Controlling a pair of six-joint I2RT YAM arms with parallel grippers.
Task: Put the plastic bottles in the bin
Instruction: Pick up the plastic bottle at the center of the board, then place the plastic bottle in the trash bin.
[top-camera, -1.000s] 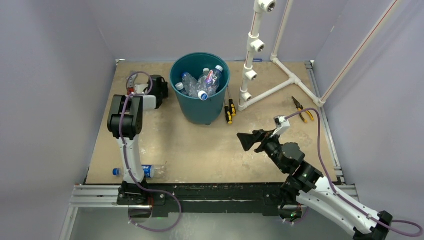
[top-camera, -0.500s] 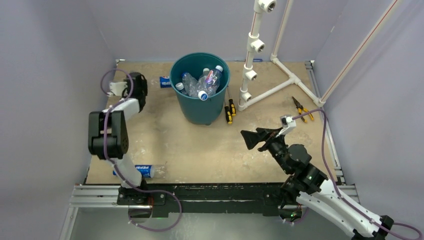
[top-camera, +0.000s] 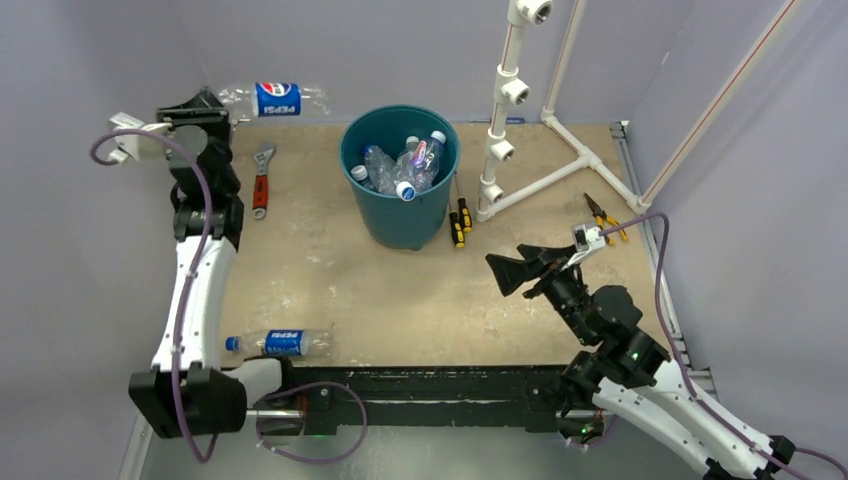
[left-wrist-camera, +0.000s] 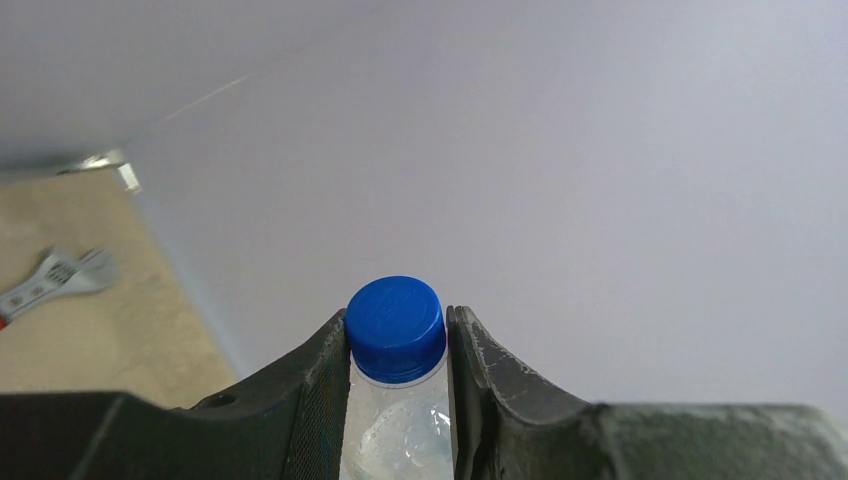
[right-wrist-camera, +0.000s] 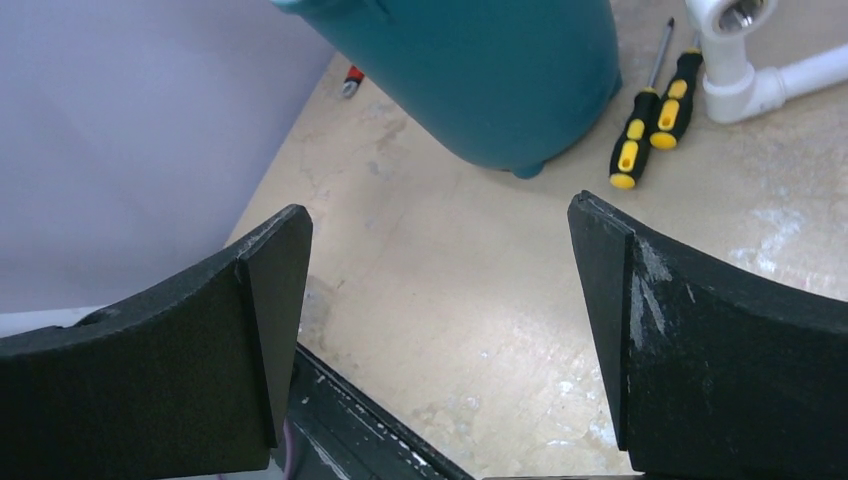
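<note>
My left gripper (top-camera: 213, 102) is raised high at the back left, shut on a clear plastic bottle (top-camera: 275, 98) with a blue Pepsi label that sticks out to the right, left of the bin and above rim level. In the left wrist view its blue cap (left-wrist-camera: 395, 318) sits between the fingers of that gripper (left-wrist-camera: 397, 330). The teal bin (top-camera: 400, 190) stands at the back middle with several bottles (top-camera: 405, 165) inside. Another blue-labelled bottle (top-camera: 277, 342) lies at the front left edge. My right gripper (top-camera: 505, 272) is open and empty, front right of the bin (right-wrist-camera: 480, 70), as the right wrist view (right-wrist-camera: 437, 205) shows.
A red-handled wrench (top-camera: 260, 190) lies left of the bin. Two yellow-and-black screwdrivers (top-camera: 460, 220) lie at the bin's right foot, also in the right wrist view (right-wrist-camera: 650, 125). A white pipe frame (top-camera: 520, 150) stands back right, with pliers (top-camera: 605, 215) beside it.
My left arm has swung up and to the left, lifting the Pepsi bottle from the table left of the bin into the air. The right arm has drifted slightly right.
</note>
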